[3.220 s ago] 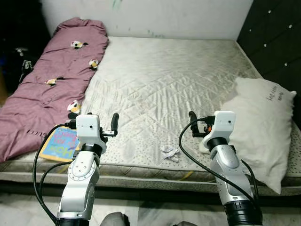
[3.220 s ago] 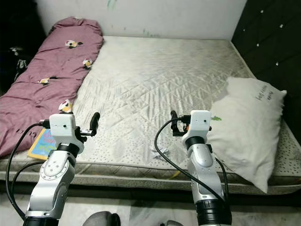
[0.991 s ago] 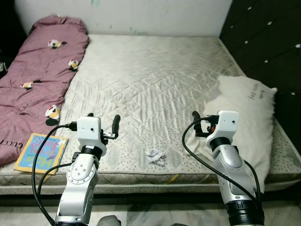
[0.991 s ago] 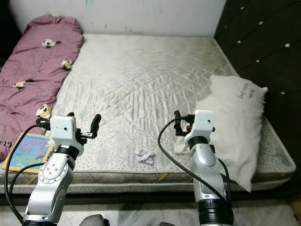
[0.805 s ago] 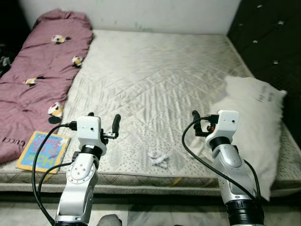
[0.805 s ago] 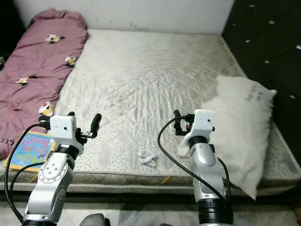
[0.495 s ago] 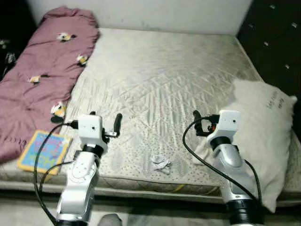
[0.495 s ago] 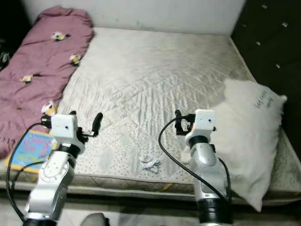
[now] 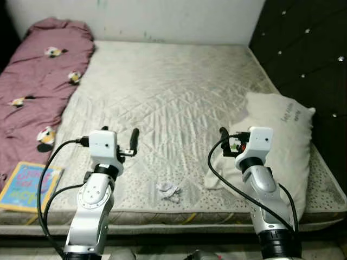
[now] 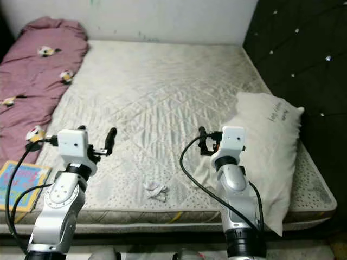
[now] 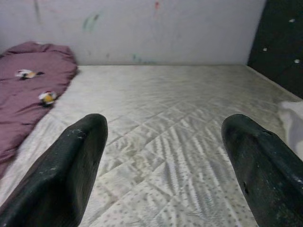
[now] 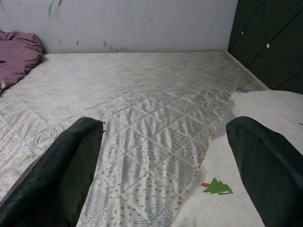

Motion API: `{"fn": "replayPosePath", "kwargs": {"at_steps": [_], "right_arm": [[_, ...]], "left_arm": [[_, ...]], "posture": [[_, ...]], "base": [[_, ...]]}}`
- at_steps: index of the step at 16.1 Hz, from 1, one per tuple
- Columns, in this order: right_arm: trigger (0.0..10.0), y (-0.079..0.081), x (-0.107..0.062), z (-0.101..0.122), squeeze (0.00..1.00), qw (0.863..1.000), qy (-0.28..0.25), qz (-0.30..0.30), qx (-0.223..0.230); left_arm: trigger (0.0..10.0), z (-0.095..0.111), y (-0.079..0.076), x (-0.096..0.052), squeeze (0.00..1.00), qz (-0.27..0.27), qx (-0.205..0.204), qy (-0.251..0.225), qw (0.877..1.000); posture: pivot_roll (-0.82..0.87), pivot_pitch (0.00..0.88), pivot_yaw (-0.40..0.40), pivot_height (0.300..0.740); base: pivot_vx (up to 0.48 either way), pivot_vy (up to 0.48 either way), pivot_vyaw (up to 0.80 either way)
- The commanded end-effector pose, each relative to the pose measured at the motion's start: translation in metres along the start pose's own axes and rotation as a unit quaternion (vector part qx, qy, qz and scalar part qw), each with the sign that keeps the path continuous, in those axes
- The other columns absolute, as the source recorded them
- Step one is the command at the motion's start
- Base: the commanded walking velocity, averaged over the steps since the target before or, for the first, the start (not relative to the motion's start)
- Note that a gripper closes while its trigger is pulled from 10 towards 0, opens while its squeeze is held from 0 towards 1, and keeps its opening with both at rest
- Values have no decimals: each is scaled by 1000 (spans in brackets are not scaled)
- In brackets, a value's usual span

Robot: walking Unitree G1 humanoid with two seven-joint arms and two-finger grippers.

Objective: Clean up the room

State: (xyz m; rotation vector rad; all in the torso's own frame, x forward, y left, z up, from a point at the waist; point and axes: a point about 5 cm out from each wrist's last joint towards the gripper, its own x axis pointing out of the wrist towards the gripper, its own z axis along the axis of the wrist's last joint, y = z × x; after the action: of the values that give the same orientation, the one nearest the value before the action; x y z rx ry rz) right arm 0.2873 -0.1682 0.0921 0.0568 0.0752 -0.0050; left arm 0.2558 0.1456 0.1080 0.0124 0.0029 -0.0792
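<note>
Since half a second ago your head camera has swung to the right: the bed slides left in frame and the dark tufted headboard point(image 9: 303, 49) now takes up more of the upper right, while both arms hold the same raised pose. You have the left tool point(image 11: 163, 175) up at lower left of the eye views, fingers spread wide with nothing between them; the wrist view looks out between them over the quilted mattress point(image 9: 162, 92). Your right tool point(image 12: 165, 175) is up at lower right, equally spread and empty, hovering just beside the near corner of the white pillow point(image 9: 276, 135), which lies along the right edge of the bed. You can see a small crumpled white scrap point(image 9: 167, 190), possibly tissue, though it is too small to be sure, near the front edge of the mattress, between your two arms. A maroon blanket point(image 9: 38, 81) runs down the left side, and a colourful book point(image 9: 24, 184) lies at lower left near the bed's front corner.
</note>
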Motion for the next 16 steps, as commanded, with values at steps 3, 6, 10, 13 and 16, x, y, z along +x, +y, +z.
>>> {"fn": "replayPosePath", "kwargs": {"at_steps": [3, 6, 10, 13, 16], "right_arm": [[10000, -2, -2, 1, 0, 1000, -4, -4, 4], [10000, 0, -2, 2, 0, 1000, -6, 0, 5], [10000, 2, -1, 3, 0, 1000, -7, 7, 5], [10000, 2, -1, 3, 0, 1000, -6, 9, 5], [10000, 3, -1, 2, 0, 1000, -5, 10, 5]], "left_arm": [[10000, -2, 2, -3, 0, 14, 3, 8, 1000], [10000, -2, 3, -3, 0, 18, 11, 6, 1000], [10000, -3, 2, -4, 0, 20, 17, 8, 1000], [10000, -3, 1, -4, 0, 19, 19, 8, 1000], [10000, -2, -1, -3, 0, 19, 21, 4, 1000]], "posture": [[29, 21, -40, 740], [31, 21, -37, 740], [32, 17, -41, 716], [30, 18, -40, 686], [29, 21, -40, 641]], "base": [[0, 0, 0], [0, 0, 0], [0, 0, 0], [0, 0, 0], [0, 0, 0]]}}
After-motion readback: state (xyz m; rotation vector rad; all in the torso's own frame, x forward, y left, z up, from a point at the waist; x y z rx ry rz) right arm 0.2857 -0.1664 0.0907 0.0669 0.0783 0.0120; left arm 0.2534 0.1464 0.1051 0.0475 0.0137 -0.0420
